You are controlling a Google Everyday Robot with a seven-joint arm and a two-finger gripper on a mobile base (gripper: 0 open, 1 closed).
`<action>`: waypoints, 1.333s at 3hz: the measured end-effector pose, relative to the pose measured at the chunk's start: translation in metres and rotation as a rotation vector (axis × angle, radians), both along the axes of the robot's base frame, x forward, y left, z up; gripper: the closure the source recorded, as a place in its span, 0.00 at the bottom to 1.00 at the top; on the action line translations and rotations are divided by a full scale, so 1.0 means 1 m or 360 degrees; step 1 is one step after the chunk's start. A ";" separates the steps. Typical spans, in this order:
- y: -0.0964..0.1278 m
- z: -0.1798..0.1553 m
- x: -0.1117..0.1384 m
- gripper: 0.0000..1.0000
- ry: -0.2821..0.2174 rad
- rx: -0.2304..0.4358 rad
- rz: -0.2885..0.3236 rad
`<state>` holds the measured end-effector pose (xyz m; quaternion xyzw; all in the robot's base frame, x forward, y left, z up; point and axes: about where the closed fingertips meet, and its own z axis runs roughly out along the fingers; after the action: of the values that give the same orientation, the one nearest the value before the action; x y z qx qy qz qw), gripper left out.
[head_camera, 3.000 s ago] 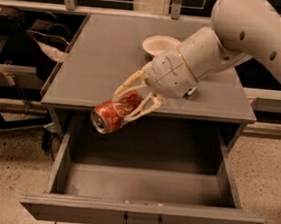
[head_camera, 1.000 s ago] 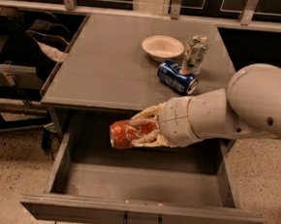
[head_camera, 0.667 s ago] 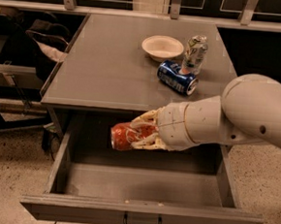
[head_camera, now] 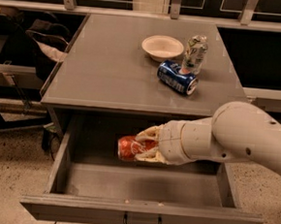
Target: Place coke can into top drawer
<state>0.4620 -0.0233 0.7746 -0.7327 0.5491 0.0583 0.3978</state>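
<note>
Down inside the open top drawer, the coke can is lying sideways in our hand, which is still gripping it between both fingers. We are bringing it lower than a second ago, so the release is looking near. It is not touching the floor yet. On the desk, the blue can is staying put.

The grey table carries a white bowl, a tipped blue can and a standing pale can. Below it, the gripper holds the coke can.
</note>
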 end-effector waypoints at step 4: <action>-0.010 -0.070 -0.002 1.00 0.0170 -0.0069 -0.0083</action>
<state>0.4598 -0.0336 0.7047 -0.7224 0.5897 0.0751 0.3533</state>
